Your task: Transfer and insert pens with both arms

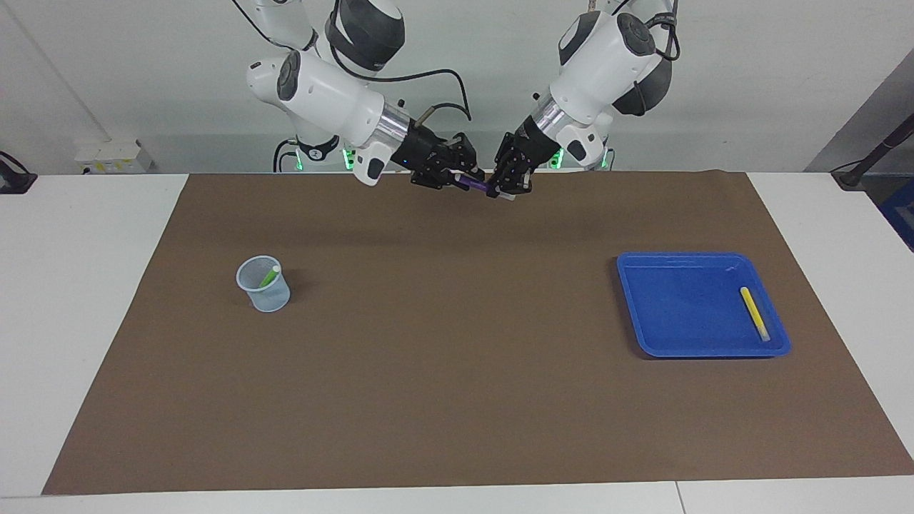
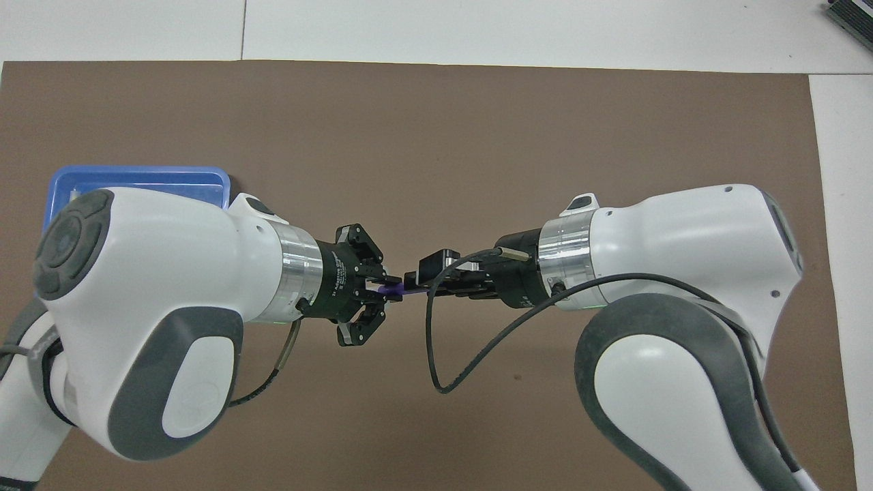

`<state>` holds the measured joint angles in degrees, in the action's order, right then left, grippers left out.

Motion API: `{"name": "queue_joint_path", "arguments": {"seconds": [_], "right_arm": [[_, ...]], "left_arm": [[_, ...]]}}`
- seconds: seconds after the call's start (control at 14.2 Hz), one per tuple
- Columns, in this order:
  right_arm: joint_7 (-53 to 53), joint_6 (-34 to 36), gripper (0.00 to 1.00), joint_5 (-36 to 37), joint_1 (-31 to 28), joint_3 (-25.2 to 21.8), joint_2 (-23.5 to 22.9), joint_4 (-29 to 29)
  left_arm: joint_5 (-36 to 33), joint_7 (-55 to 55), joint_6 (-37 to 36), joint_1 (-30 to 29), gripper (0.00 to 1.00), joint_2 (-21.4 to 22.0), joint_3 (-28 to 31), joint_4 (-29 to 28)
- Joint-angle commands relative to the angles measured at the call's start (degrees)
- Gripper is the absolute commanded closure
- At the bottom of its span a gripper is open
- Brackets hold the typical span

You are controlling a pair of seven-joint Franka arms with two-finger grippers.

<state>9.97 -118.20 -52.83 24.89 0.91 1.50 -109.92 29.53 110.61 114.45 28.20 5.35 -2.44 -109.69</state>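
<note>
**Passing the purple pen mid-air**

We have the slim dark purple marker pen [image 1: 471,184] bridging both grippers above the robots' edge of the table's brown mat [image 1: 457,371]. The left gripper [image 1: 508,187] appears clamped on it, and the right gripper is still closing around it. We judge the left should release only once the right grips firmly.

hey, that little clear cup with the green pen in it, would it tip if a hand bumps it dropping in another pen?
Probably: the cup looks thin and light, and the green pen leans against its rim, adding little weight. Its base looks narrower than its mouth, so a sideways nudge would likely slide or tip it on the brown mat.
</note>
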Motion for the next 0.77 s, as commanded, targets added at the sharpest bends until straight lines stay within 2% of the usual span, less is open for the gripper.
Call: {"name": "queue_joint_path", "arguments": {"seconds": [0.0, 0.21, 0.7], "right_arm": [[0.67, -0.63, 0.75, -1.4, 0.07, 0.23, 0.08, -0.03], [0.67, -0.46, 1.0, -1.4, 0.07, 0.23, 0.08, -0.03], [0.75, 0.07, 1.0, -0.7, -0.01, 0.23, 0.08, 0.23]], "left_arm": [[0.88, 0.75, 1.56, 1.94, 1.0, 1.59, 0.6, -2.19], [0.79, 0.75, 1.48, 2.12, 1.0, 1.59, 0.6, -2.19], [0.61, 0.57, 1.39, 2.47, 1.0, 1.59, 0.6, -2.02]]}}
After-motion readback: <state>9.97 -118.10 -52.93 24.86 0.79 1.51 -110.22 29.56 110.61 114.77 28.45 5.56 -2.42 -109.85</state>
